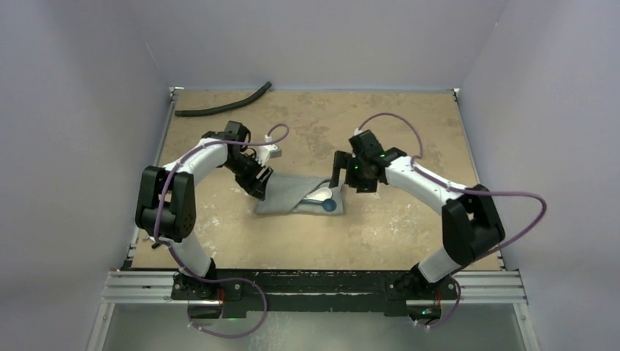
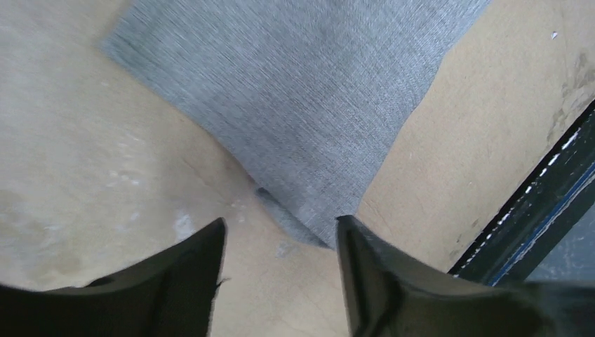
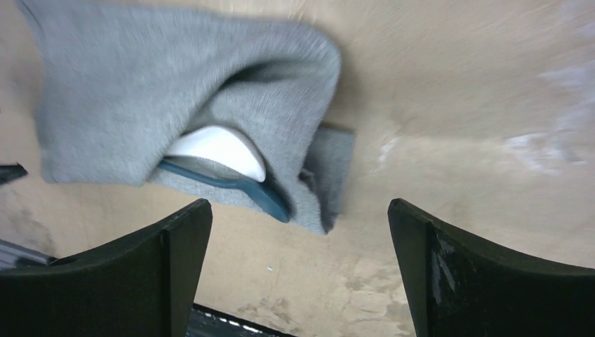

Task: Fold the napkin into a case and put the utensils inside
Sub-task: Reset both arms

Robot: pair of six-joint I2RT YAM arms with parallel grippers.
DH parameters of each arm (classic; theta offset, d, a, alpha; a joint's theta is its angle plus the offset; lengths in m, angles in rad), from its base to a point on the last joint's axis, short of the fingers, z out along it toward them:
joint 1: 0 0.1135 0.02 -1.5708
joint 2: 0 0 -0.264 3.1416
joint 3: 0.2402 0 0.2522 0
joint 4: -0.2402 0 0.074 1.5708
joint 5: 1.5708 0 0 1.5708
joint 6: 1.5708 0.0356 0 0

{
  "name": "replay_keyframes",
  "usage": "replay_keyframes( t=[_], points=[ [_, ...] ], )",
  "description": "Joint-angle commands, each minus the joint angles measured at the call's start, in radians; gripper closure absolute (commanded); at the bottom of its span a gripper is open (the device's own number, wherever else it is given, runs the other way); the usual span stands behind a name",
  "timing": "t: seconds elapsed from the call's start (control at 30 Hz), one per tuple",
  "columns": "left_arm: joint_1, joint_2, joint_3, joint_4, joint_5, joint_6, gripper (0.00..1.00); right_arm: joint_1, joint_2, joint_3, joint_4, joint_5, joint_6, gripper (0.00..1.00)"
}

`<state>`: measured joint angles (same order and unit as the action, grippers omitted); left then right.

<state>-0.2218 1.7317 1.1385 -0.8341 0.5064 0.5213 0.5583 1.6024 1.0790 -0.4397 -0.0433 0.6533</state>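
From above, the folded grey napkin (image 1: 289, 196) lies as a flat oblong case on the tan table (image 1: 409, 124). A white spoon (image 1: 316, 196) and the round blue end of a dark utensil (image 1: 330, 205) poke out of its right-hand mouth. The left gripper (image 1: 257, 183) hangs at the case's left end and the right gripper (image 1: 340, 174) just beyond its right end. A black hose (image 1: 223, 102) lies well away, past the case's far left. In the left wrist view the fingers (image 2: 189, 281) stand moderately apart and empty, a corner of the cloth (image 2: 302, 105) pointing into the gap between them. In the right wrist view the fingers (image 3: 477, 281) are spread wide, holding nothing. Ahead of them the case's mouth (image 3: 281, 98) sags open over the spoon's bowl (image 3: 221, 151) and the dark stick (image 3: 231, 184). The cloth looks thin, limp and light, so it will likely slide or unfold if dragged. A pinch at a corner or doubled edge seems safest. The utensils look stiff and light, best nudged by their exposed ends.
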Motion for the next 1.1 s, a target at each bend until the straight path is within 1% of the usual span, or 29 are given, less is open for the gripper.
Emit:
replay_keyframes(
  t=[0.0,0.03,0.1,0.17,0.2,0.23,0.27,0.3,0.33,0.37,0.4,0.43,0.47,0.5,0.57,0.7,0.77,0.87,1.0,1.03,1.07],
  points=[
    [0.033,-0.026,0.143,-0.110,0.063,0.033,0.32,-0.121,-0.137,0.026,0.021,0.045,-0.068,0.01],
    [0.043,-0.033,0.162,-0.112,0.060,0.028,0.27,-0.140,-0.152,0.032,0.040,0.049,-0.078,0.01],
    [0.072,-0.043,0.195,-0.089,0.044,-0.005,0.16,-0.157,-0.176,0.043,0.094,0.146,-0.101,0.01],
    [0.110,-0.046,0.207,-0.036,0.046,-0.038,0.10,-0.168,-0.201,0.028,0.170,0.309,-0.114,0.01],
    [0.133,-0.054,0.201,0.008,0.066,-0.053,0.08,-0.170,-0.219,-0.010,0.253,0.397,-0.155,0.01],
    [0.158,-0.063,0.175,0.078,0.085,-0.080,0.07,-0.169,-0.246,-0.080,0.379,0.470,-0.231,0.01],
    [0.180,-0.080,0.141,0.160,0.098,-0.109,0.06,-0.171,-0.293,-0.170,0.557,0.556,-0.302,0.01],
    [0.199,-0.099,0.087,0.277,0.095,-0.157,0.06,-0.176,-0.317,-0.254,0.713,0.613,-0.366,0.01],
    [0.207,-0.122,0.020,0.408,0.053,-0.246,0.05,-0.180,-0.329,-0.322,0.850,0.673,-0.439,0.01],
    [0.211,-0.137,-0.035,0.503,0.018,-0.310,0.04,-0.185,-0.336,-0.385,0.992,0.718,-0.500,0.01],
    [0.212,-0.149,-0.088,0.574,0.018,-0.321,0.04,-0.194,-0.337,-0.437,1.110,0.747,-0.547,0.01],
    [0.214,-0.164,-0.152,0.660,0.028,-0.345,0.04,-0.210,-0.337,-0.483,1.214,0.764,-0.576,0.01],
    [0.217,-0.178,-0.222,0.761,0.049,-0.366,0.03,-0.233,-0.333,-0.517,1.281,0.764,-0.581,0.01],
    [0.219,-0.189,-0.310,0.867,0.069,-0.386,0.03,-0.260,-0.326,-0.540,1.324,0.754,-0.550,0.01],
    [0.219,-0.187,-0.399,1.017,0.080,-0.424,0.02,-0.307,-0.298,-0.567,1.361,0.722,-0.506,0.01],
    [0.222,-0.160,-0.477,1.222,0.016,-0.446,0.01,-0.337,-0.208,-0.602,1.447,0.742,-0.534,0.01],
    [0.247,-0.160,-0.525,1.342,-0.013,-0.462,0.01,-0.350,-0.177,-0.639,1.552,0.739,-0.550,0.01],
    [0.254,-0.157,-0.609,1.563,-0.046,-0.488,0.02,-0.368,-0.127,-0.686,1.691,0.736,-0.574,0.01],
    [0.256,-0.134,-0.619,1.589,-0.073,-0.508,0.01,-0.390,-0.074,-0.719,1.804,0.702,-0.543,0.01],
    [0.256,-0.141,-0.624,1.588,-0.079,-0.499,0.01,-0.395,-0.057,-0.725,1.857,0.693,-0.572,0.01],
    [0.258,-0.152,-0.632,1.592,-0.087,-0.487,0.01,-0.398,-0.060,-0.723,1.849,0.668,-0.577,0.01]
  ],
)
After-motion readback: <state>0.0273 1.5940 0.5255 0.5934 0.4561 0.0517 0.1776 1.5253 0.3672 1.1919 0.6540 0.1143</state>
